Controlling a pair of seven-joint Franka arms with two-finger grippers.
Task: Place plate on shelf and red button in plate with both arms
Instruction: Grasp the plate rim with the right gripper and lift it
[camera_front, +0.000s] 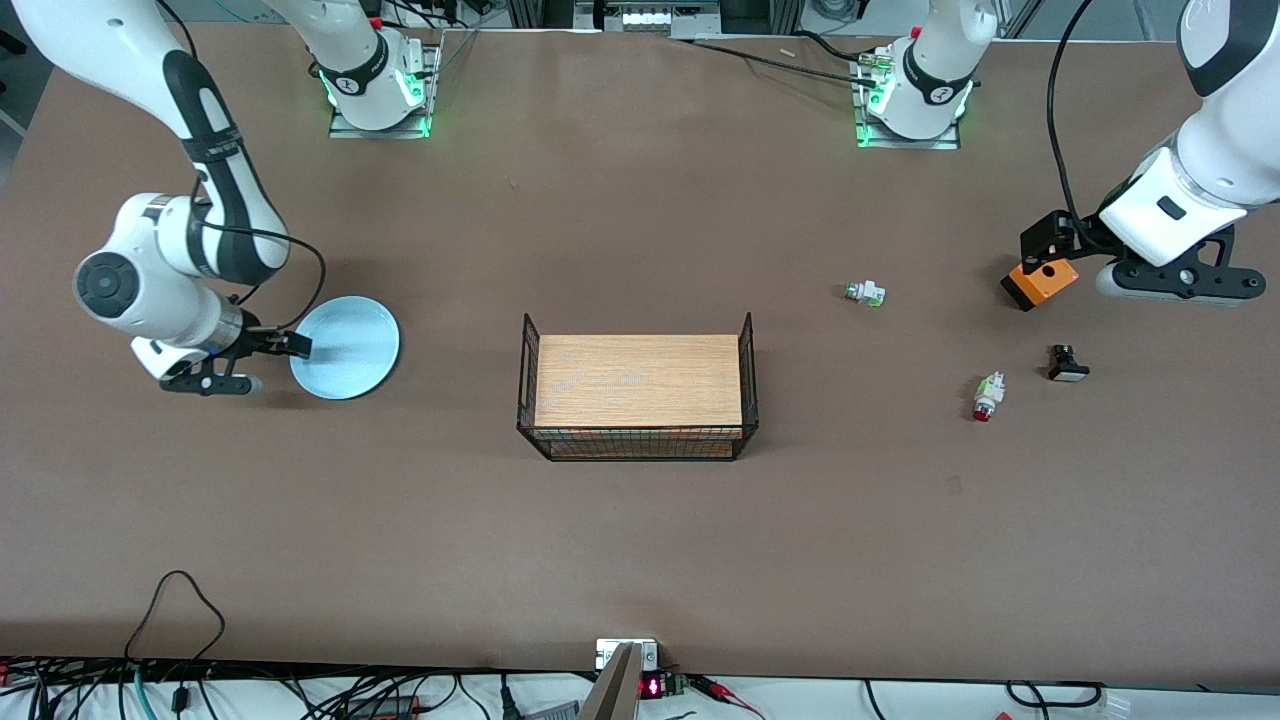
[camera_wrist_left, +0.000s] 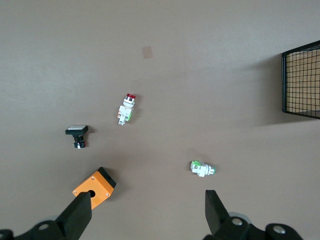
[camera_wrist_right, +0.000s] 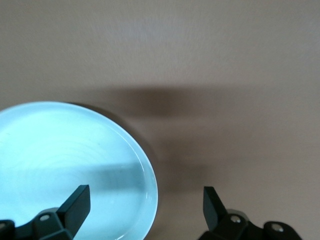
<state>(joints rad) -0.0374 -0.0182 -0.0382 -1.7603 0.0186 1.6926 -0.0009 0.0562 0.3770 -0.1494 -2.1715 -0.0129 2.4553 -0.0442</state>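
Red button (camera_front: 987, 396) lies untouched; both claws gape, right claw (camera_front: 285, 345) straddling plate (camera_front: 345, 347) rim.

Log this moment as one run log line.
right gripper: open, at plate rim | left gripper: open, over orange box | red button: on table, untouched
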